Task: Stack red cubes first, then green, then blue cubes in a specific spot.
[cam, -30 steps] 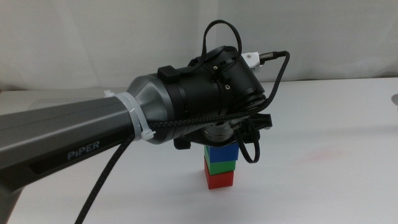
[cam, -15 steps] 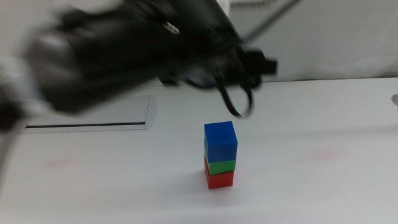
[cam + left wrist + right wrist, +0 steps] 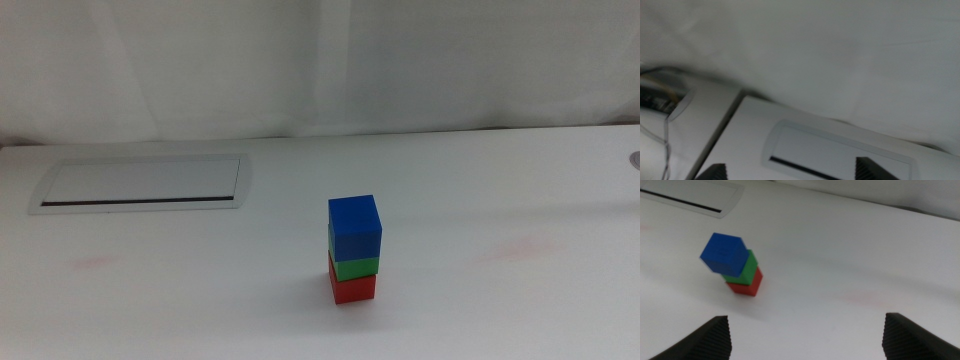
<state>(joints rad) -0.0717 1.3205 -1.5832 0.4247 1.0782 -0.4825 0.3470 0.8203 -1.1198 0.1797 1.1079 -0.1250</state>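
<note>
Small matte blue cube (image 3: 355,226) tops green cube (image 3: 356,265) and red cube (image 3: 353,288); both tools gape wide, best kept clear.

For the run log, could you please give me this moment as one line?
stack: blue cube on green cube on red cube | left end effector: open, away | right end effector: open, away
</note>
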